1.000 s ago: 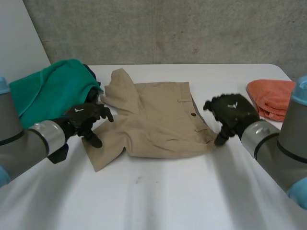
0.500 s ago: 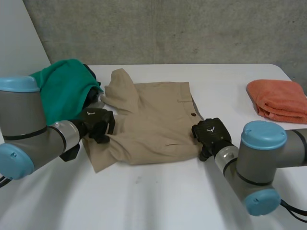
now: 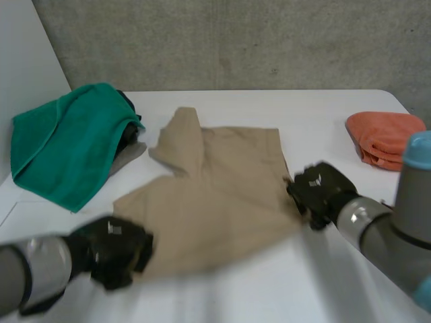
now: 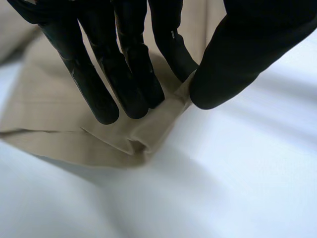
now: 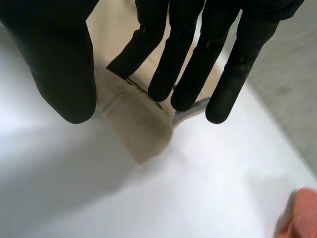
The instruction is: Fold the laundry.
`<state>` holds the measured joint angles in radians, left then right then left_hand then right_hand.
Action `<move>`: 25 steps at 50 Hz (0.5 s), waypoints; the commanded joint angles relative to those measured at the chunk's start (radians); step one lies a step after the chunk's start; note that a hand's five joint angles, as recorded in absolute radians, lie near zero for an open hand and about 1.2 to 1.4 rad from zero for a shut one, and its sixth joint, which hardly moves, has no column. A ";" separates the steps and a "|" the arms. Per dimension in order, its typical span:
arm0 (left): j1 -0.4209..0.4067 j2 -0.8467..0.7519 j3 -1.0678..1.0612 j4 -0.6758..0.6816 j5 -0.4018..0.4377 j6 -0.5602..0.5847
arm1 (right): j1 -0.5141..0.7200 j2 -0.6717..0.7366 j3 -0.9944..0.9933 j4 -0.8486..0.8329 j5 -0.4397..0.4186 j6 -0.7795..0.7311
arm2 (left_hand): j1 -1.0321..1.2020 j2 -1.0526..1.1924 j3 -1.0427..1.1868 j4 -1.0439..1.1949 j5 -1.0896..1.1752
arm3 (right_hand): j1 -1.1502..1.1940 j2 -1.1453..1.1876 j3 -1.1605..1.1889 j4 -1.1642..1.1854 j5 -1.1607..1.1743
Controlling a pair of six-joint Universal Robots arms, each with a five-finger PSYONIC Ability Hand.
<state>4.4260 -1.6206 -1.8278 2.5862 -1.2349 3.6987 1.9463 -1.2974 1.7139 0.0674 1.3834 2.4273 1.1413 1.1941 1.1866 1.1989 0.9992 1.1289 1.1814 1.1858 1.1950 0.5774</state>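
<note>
Both left robot hand (image 3: 111, 252) and right robot hand (image 3: 322, 194) pinch corners of tan shorts (image 3: 215, 195).

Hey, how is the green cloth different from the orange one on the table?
The green cloth lies on the robot's left side; the orange cloth lies on its right. The green cloth is a loose, wide heap draped over something dark, while the orange cloth is folded into a compact bundle. Both rest on the white table, flanking the tan garment that the left hand and right hand pinch.
</note>
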 commanded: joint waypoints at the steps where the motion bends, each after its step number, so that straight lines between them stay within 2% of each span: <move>1: -0.020 0.082 -0.113 -0.072 0.032 0.107 | -0.043 -0.091 0.044 0.230 -0.069 -0.127 | 0.255 0.202 0.210 0.197 0.223 | 0.267 0.215 0.210 0.201 0.644; 7: -0.022 0.045 -0.087 0.058 0.023 0.084 | -0.046 -0.056 0.052 0.170 -0.093 -0.030 | 0.255 0.202 0.210 0.197 0.223 | 0.267 0.215 0.210 0.201 0.644; 12: -0.019 -0.010 -0.053 0.150 -0.020 0.053 | -0.052 -0.025 0.058 0.086 -0.066 0.048 | 0.255 0.202 0.210 0.197 0.223 | -0.135 -0.187 -0.192 -0.201 0.242; 18: -0.022 -0.044 -0.019 0.169 -0.058 -0.003 | -0.064 -0.023 0.084 0.031 -0.060 0.052 | 0.255 0.202 0.210 0.197 0.223 | -0.197 -0.249 -0.254 -0.263 0.180; 23: -0.020 -0.045 0.001 0.190 -0.055 -0.045 | -0.052 -0.020 0.119 0.017 -0.058 0.016 | 0.255 0.202 0.210 0.197 0.223 | -0.182 -0.235 -0.239 -0.249 0.195; 24: -0.022 -0.047 0.002 0.195 -0.055 -0.052 | -0.050 -0.020 0.124 0.017 -0.057 0.009 | 0.255 0.202 0.210 0.197 0.223 | -0.110 -0.162 -0.166 -0.176 0.267; 25: -0.022 -0.047 0.004 0.200 -0.054 -0.068 | -0.050 -0.023 0.128 0.017 -0.061 0.003 | 0.255 0.202 0.210 0.197 0.223 | 0.100 0.048 0.044 0.034 0.477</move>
<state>4.4053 -1.6663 -1.8400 2.7689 -1.2914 3.6835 1.8873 -1.3168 1.8092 0.0902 1.3247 2.4734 1.1413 1.1950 1.1882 1.1991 1.0131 0.8495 0.8383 0.8440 0.8437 0.6587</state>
